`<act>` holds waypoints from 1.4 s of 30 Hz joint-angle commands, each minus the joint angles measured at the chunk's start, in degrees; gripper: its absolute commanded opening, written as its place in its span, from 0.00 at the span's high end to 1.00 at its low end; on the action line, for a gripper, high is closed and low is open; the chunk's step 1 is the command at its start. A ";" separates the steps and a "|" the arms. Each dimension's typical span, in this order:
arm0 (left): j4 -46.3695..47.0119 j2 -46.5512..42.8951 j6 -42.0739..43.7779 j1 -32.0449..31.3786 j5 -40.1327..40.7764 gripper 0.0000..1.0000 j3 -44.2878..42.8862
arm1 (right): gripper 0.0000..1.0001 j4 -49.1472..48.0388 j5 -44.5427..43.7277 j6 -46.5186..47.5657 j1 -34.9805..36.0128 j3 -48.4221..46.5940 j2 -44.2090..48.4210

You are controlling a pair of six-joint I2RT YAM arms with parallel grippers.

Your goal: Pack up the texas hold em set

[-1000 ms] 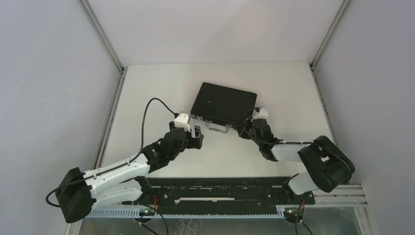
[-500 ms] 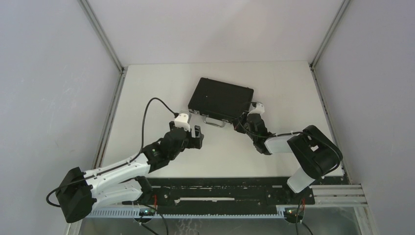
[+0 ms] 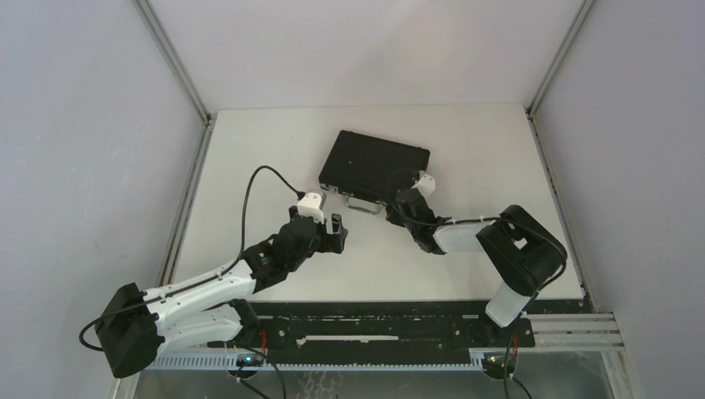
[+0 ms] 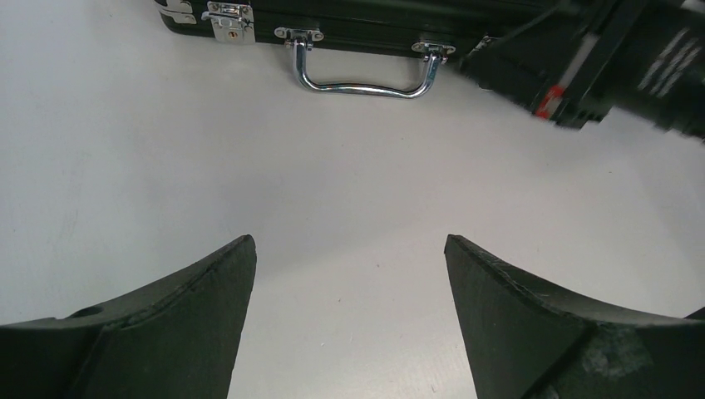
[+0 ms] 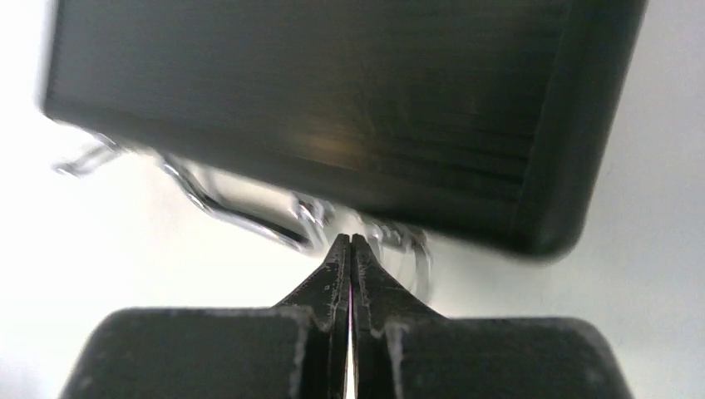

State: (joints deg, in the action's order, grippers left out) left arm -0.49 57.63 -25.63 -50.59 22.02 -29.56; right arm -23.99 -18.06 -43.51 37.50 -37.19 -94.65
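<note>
The texas hold em set shows only as a closed black briefcase (image 3: 374,164) lying flat on the white table, its silver handle (image 3: 363,204) facing the arms. My right gripper (image 3: 401,202) is shut with nothing in it. In the right wrist view its tips (image 5: 350,242) sit against the briefcase (image 5: 332,108) front edge, by the blurred right end of the handle (image 5: 241,212). My left gripper (image 3: 335,233) is open and empty, low over bare table. It stands a little short of the handle (image 4: 363,79) and left latch (image 4: 230,21); its fingertips (image 4: 241,249) are far apart.
The white table (image 3: 249,166) is framed by grey walls with metal posts at the back corners. The right arm's forearm (image 4: 599,58) lies along the case's right front. A black cable (image 3: 249,187) loops up from the left wrist.
My right gripper has slid left along the case's front edge, still shut. The briefcase has shifted slightly back and left and turned a little. The left arm has stayed where it was.
</note>
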 commanded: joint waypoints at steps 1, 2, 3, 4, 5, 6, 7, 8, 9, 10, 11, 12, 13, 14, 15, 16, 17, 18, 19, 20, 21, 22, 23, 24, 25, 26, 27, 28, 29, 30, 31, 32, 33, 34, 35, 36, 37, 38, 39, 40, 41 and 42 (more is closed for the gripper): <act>2.26 -1.51 -0.56 0.40 -0.75 0.12 1.56 | 1.00 17.13 -1.70 -4.06 2.01 2.00 -6.44; 2.29 -1.57 -0.62 0.40 -0.80 0.12 1.57 | 1.00 17.26 -1.79 -4.57 2.20 1.96 -7.10; 2.26 -1.70 -0.65 0.40 -0.88 0.12 1.54 | 1.00 17.24 -1.64 -4.99 2.30 1.97 -7.76; 2.32 -1.70 -0.65 0.40 -1.04 0.12 1.53 | 1.00 17.12 -1.48 -5.34 2.32 1.99 -8.35; 2.35 -1.63 -0.70 0.40 -1.30 0.12 1.59 | 1.00 17.07 -1.43 -5.51 2.38 2.02 -8.71; 2.40 -1.59 -0.66 0.40 -1.48 0.12 1.54 | 1.00 16.88 -1.32 -5.49 2.51 2.03 -8.74; 2.42 -1.55 -0.61 0.40 -1.53 0.12 1.58 | 1.00 16.61 -1.28 -5.22 2.76 2.02 -8.53; 2.40 -1.47 -0.65 0.40 -1.54 0.12 1.55 | 1.00 16.34 -1.25 -4.81 3.21 2.03 -8.04; 2.40 -1.50 -0.65 0.40 -1.50 0.12 1.53 | 1.00 16.20 -1.27 -4.19 3.95 1.97 -7.24; 2.37 -1.57 -0.65 0.40 -1.46 0.12 1.57 | 1.00 16.01 -1.06 -3.28 4.55 1.98 -6.06; 2.34 -1.76 -0.65 0.40 -1.38 0.12 1.57 | 1.00 16.01 -1.10 -2.56 5.33 2.03 -4.66; 2.35 -1.85 -0.65 0.39 -1.25 0.12 1.68 | 1.00 16.29 -1.32 -1.78 6.04 2.03 -2.14; 2.34 -1.82 -0.63 0.40 -1.08 0.12 1.70 | 1.00 16.47 -1.27 -0.44 6.75 1.99 0.09; 2.34 -1.97 -0.68 0.40 -0.88 0.12 1.70 | 1.00 16.45 -1.07 1.04 7.39 2.03 2.33; 2.38 -1.96 -0.75 0.45 -0.77 0.12 1.80 | 1.00 16.43 -0.97 2.08 7.86 2.01 4.88; 2.46 -1.89 -0.93 0.47 -0.91 0.12 1.83 | 1.00 16.21 -0.59 3.03 8.09 2.03 7.39; 2.69 -1.76 -1.24 0.60 -1.48 0.12 1.83 | 1.00 15.85 0.36 3.82 8.07 2.03 9.67; 2.94 -1.61 -1.76 1.03 -2.63 0.12 1.87 | 1.00 14.81 1.80 4.69 7.78 2.02 11.82; 3.40 -1.47 -2.41 1.70 -4.28 0.12 2.06 | 1.00 13.99 2.84 5.41 7.34 2.06 13.52; 4.04 -1.34 -3.04 2.51 -6.19 0.12 2.36 | 1.00 12.72 4.19 6.07 6.87 2.11 15.09; 4.62 -1.24 -3.72 3.58 -8.30 0.12 2.68 | 1.00 11.58 5.40 6.56 6.23 2.08 16.24; 5.30 -1.19 -4.27 4.56 -10.35 0.12 3.17 | 1.00 10.65 5.89 6.86 5.64 2.09 17.34; 6.06 -1.19 -4.75 5.67 -12.26 0.12 3.47 | 1.00 9.80 5.93 7.14 5.21 2.12 18.28; 6.71 -1.19 -5.35 6.70 -14.04 0.12 3.97 | 1.00 9.16 5.89 7.39 4.65 2.12 19.02; 7.60 -1.15 -5.89 7.67 -15.45 0.12 4.41 | 1.00 8.84 5.93 7.31 3.96 2.12 19.65; 8.50 -1.17 -6.52 8.55 -16.70 0.13 4.65 | 1.00 8.75 5.97 6.24 3.02 2.12 20.14; 9.40 -1.05 -7.37 9.32 -17.84 0.13 5.01 | 1.00 8.51 6.28 5.66 2.11 2.10 20.32; 10.86 -0.78 -8.47 10.27 -19.45 0.13 5.41 | 1.00 8.10 7.12 5.26 1.02 2.12 20.22; 13.12 -0.32 -9.73 11.26 -21.10 0.14 5.76 | 1.00 7.43 8.22 4.88 -0.46 2.09 19.88; 14.76 0.39 -10.99 12.44 -22.97 0.14 5.90 | 1.00 6.60 9.35 4.70 -1.36 2.11 19.27; 15.98 1.38 -12.09 13.08 -24.77 0.15 5.85 | 1.00 5.64 10.50 4.71 -2.17 2.12 18.60; 16.84 2.53 -12.55 13.82 -26.06 0.15 5.53 | 1.00 4.69 11.42 4.85 -2.81 2.09 17.38; 17.83 3.87 -14.33 14.72 -27.35 0.15 5.31 | 1.00 3.59 12.43 4.99 -3.35 2.05 16.38; 18.82 4.91 -15.45 15.30 -27.97 0.16 5.04 | 1.00 2.59 13.50 5.13 -3.88 2.05 15.39; 19.92 5.94 -16.41 15.87 -28.51 0.16 4.82 | 1.00 1.42 14.65 5.18 -4.33 2.05 14.44; 21.04 7.00 -17.39 16.35 -28.96 0.16 4.43 | 1.00 0.20 16.08 5.24 -4.84 2.03 13.41; 22.00 8.03 -18.34 16.91 -29.33 0.17 3.98 | 1.00 -1.00 17.38 5.16 -5.21 1.82 12.46; 23.08 9.22 -19.34 17.60 -29.90 0.17 3.40 | 1.00 -1.62 18.53 5.15 -5.43 1.39 11.41; 23.99 10.45 -20.06 18.37 -30.71 0.17 2.56 | 1.00 -1.63 19.30 5.16 -5.54 0.74 10.58; 24.49 11.68 -20.55 19.25 -31.30 0.17 1.37 | 1.00 -1.44 19.99 5.25 -5.58 0.18 9.84; 24.50 12.75 -20.49 20.23 -31.72 0.18 0.21 | 1.00 -1.60 20.59 5.31 -5.66 -0.07 9.24; 24.32 13.60 -20.18 21.14 -31.68 0.19 -1.14 | 1.00 -1.81 21.06 5.36 -5.72 -0.15 8.84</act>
State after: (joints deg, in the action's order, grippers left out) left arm 18.35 68.55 -42.68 -32.47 -6.13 -24.99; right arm -20.84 -1.74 -38.83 32.21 -34.52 -84.47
